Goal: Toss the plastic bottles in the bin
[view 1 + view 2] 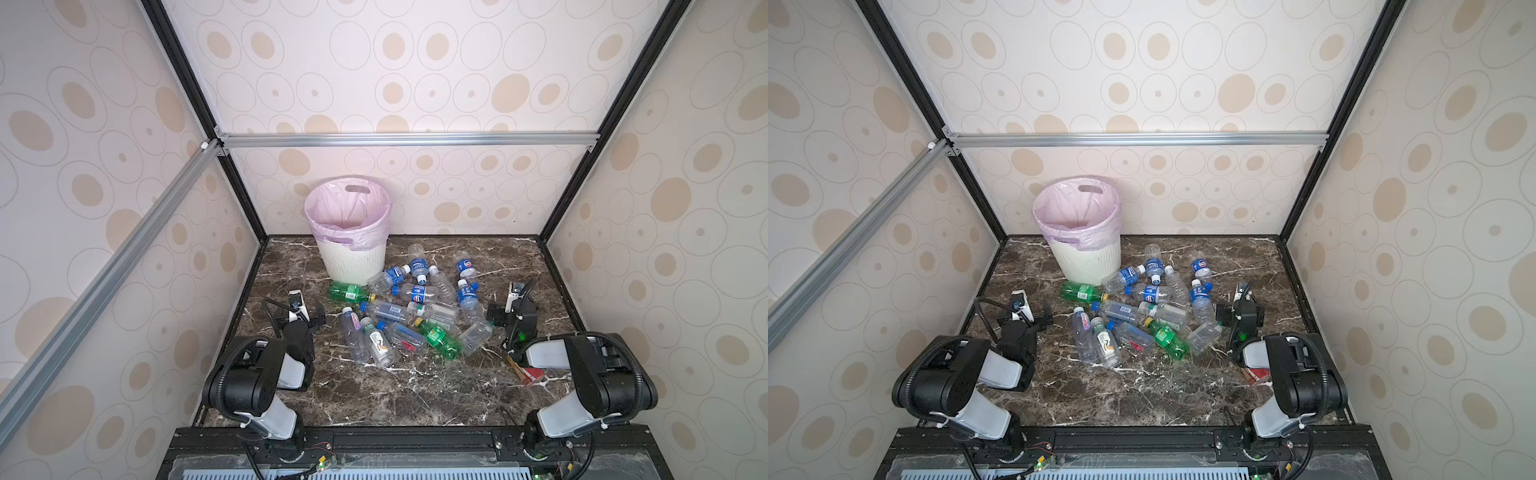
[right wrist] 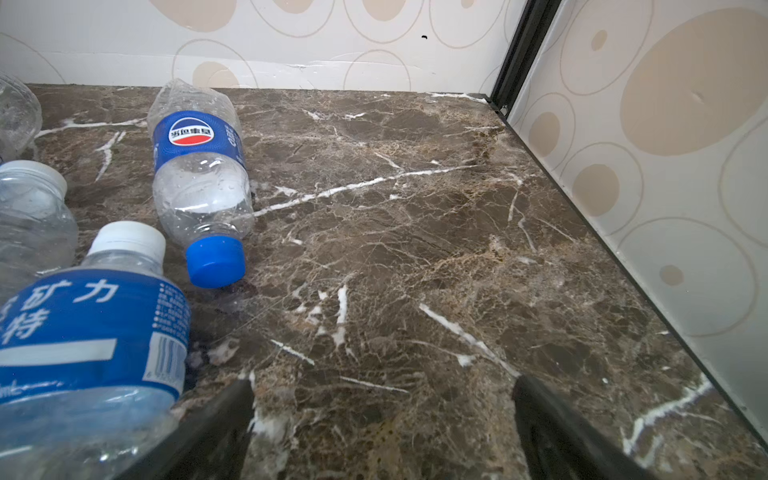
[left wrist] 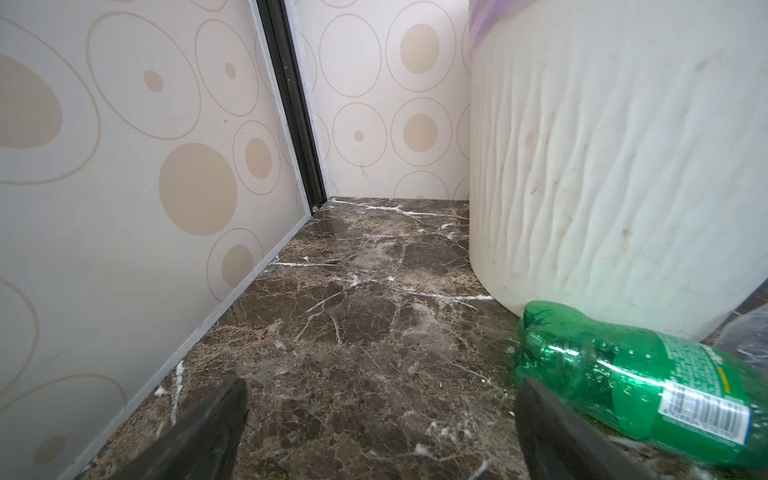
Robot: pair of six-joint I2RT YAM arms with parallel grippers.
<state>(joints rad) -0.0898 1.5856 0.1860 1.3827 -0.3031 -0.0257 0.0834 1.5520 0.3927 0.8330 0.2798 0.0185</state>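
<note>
Left gripper (image 3: pixel 380 399) and right gripper (image 2: pixel 384 384) gape empty; first pick looks pending. The left must shift right onto the green bottle (image 1: pixel 349 292) beside the bin (image 1: pixel 353 266).

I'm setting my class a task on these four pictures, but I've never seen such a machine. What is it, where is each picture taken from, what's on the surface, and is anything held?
It is a robot with two arms fixed at the near edge of a marble-patterned table, each ending in a two-fingered gripper. Two pictures look down on the whole scene from above; the other two come from cameras on the wrists, looking out between the fingers. A heap of plastic bottles lies on the table beside a white bin with a pink liner. The left gripper is open beside a green bottle; the right gripper is open too. Neither holds anything.
</note>
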